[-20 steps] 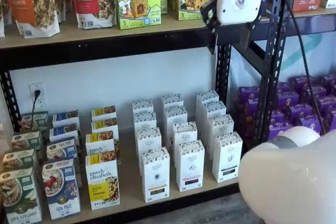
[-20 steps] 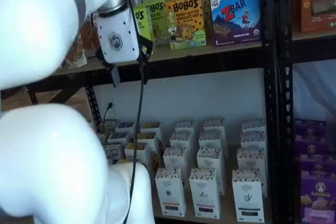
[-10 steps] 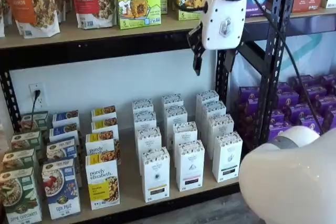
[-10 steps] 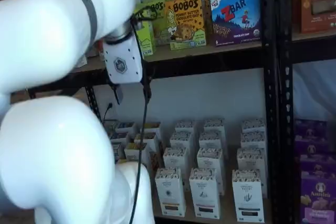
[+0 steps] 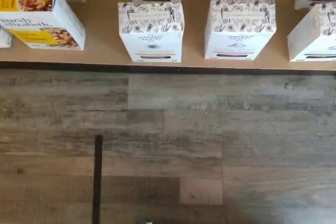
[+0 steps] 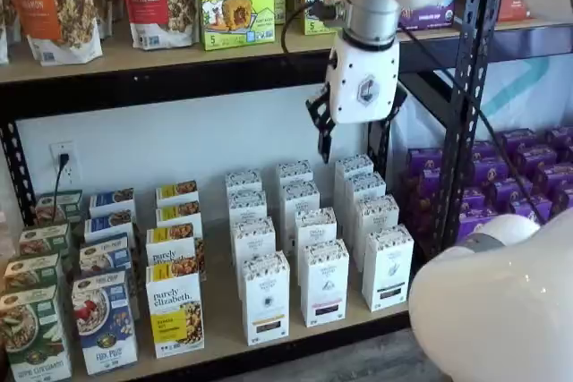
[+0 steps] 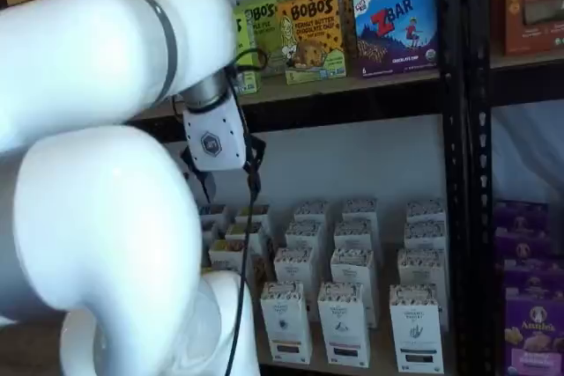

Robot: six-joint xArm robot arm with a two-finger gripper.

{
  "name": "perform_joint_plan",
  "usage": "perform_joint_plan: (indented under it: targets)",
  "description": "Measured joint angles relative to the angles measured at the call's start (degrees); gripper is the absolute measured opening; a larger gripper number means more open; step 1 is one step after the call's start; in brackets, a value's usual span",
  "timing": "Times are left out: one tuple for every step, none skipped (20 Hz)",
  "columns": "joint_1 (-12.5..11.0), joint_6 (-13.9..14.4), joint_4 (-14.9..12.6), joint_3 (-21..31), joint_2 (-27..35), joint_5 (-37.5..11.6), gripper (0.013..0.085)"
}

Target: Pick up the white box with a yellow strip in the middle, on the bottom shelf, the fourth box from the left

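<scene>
In a shelf view, the pale tan wooden bottom shelf (image 6: 215,310) fills the lower left of the frame. The tall narrow white carton with a speckled top (image 6: 266,298) stands at the front of its row, lower centre. Just left of it stands the white-and-yellow granola box (image 6: 175,309); to its right a second tall white speckled-top carton (image 6: 324,281), more cartons lined up behind each.

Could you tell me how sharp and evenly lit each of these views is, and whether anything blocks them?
Wrist view: even light, no glare, the tall white carton and pale wooden shelf board sharp. Both shelf views: soft; the out-of-focus white arm fills much of one and a corner of the other; the white-bodied gripper slightly blurred.
</scene>
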Motion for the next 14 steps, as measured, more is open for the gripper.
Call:
perform_joint_plan:
  targets:
    - [0.13,0.15,0.04,0.54,0.49,-1.06,0.085]
    - [0.24,0.23,0.2,1.04,1.14,-2.12,0.085]
    - [0.43,0.47,0.13,1.37,1.77,-2.91,0.085]
    - [0.63,0.7,0.13,1.87,2.64,-4.08,0.085]
    - [0.88,1.04,-0.01,2.26,3.49,-5.13,0.085]
    - [1.03,1.23,-0.06,2.57,4.15,-5.99,0.085]
    - [1.23,1.49,-0.12,3.04,5.02,-7.35,0.085]
    - [1.39,1.72,-0.22,3.39,5.83,-8.52,0.085]
    - [1.51,1.9,-0.29,3.64,6.55,-9.45,0.085]
    - [1.6,2.01,-0.28,3.89,7.37,-10.5,0.085]
    - [1.64,2.03,-0.19,4.06,8.11,-11.34,0.085]
    - [1.69,2.07,-0.13,4.23,8.93,-12.17,0.085]
    - [1.71,2.03,0.06,4.41,9.78,-13.12,0.085]
    - [1.72,1.89,0.33,4.59,10.61,-14.04,0.085]
